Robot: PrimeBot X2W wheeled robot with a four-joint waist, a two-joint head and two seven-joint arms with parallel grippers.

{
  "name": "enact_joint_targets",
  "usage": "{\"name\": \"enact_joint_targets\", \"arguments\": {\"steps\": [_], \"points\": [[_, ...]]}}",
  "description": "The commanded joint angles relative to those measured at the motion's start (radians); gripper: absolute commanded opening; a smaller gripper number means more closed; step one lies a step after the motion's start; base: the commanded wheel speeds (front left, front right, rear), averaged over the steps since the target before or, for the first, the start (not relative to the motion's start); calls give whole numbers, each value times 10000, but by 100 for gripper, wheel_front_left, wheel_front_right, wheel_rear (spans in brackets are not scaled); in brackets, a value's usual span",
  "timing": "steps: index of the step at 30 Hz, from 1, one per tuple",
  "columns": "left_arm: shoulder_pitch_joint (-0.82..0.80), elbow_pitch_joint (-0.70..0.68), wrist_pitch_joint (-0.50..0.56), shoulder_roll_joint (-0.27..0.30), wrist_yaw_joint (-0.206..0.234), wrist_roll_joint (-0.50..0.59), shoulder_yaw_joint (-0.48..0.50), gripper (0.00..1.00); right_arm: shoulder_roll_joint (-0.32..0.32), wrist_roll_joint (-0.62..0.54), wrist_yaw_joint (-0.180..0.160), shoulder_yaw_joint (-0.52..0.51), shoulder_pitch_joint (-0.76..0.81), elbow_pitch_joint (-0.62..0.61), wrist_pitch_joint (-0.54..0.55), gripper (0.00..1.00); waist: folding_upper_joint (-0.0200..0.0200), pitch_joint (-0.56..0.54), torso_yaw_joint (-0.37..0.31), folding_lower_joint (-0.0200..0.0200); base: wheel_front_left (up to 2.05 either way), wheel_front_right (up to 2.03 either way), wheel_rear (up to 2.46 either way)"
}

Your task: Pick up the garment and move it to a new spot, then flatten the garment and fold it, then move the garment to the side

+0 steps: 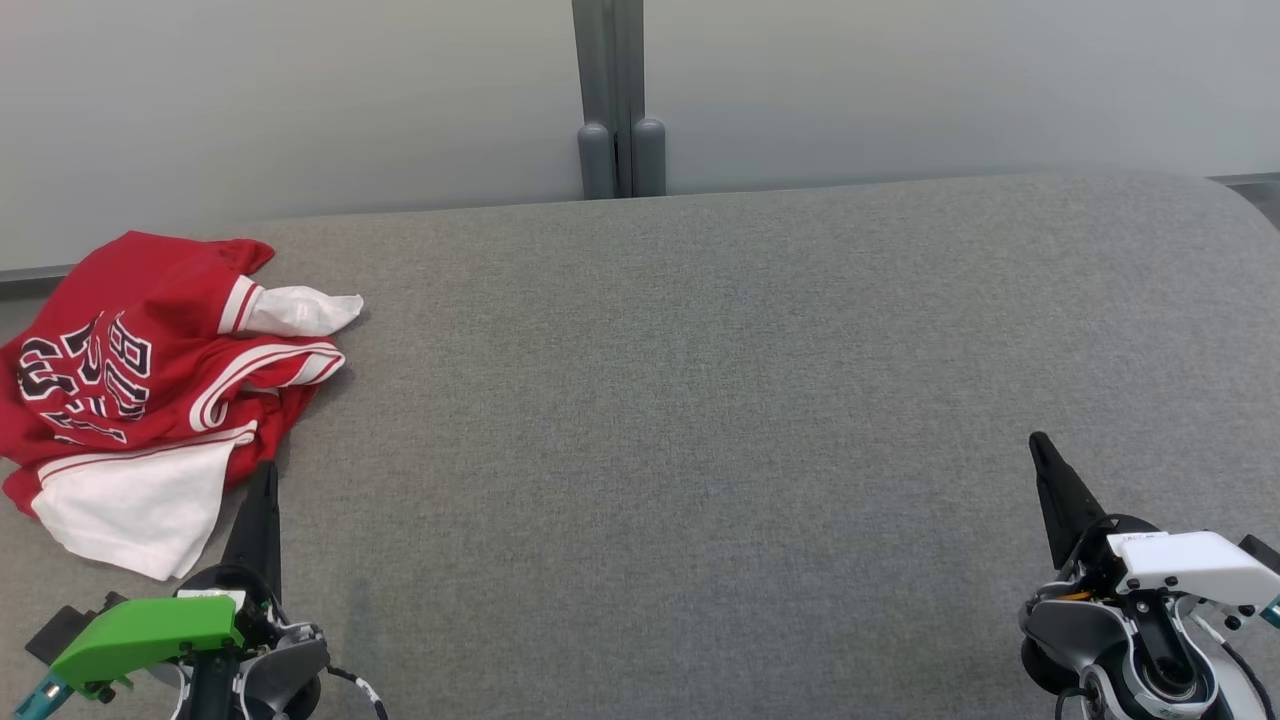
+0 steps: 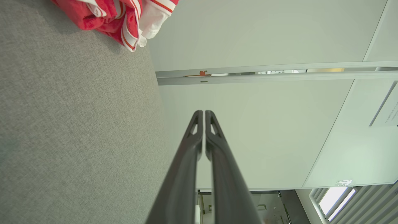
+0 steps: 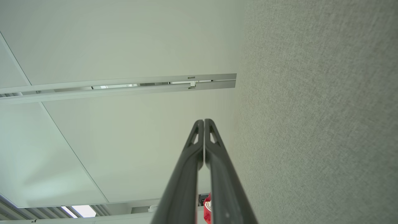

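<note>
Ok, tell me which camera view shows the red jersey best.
The head view: the whole crumpled jersey lies at the left of the grey surface, lettering visible. The left wrist view catches one bunched edge at its top. The right wrist view shows a red speck, too small to identify.

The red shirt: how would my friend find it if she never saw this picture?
Look at the big grey fabric-topped table before the pale wall. On its left side lies the shirt, crumpled in a heap. It is bright red with white trim and black-and-white letters, against plain grey.
</note>
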Motion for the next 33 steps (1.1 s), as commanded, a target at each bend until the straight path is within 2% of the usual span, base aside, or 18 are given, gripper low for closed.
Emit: {"name": "enact_joint_targets", "arguments": {"steps": [1, 33], "points": [[-112, -17, 38, 16, -42, -5, 20, 0, -9, -35, 4, 0, -52, 12, 18, 0, 0, 0, 0, 0, 0, 0, 0], [-112, -17, 38, 16, -42, -4, 20, 0, -9, -36, 4, 0, -52, 12, 18, 0, 0, 0, 0, 0, 0, 0, 0]]}}
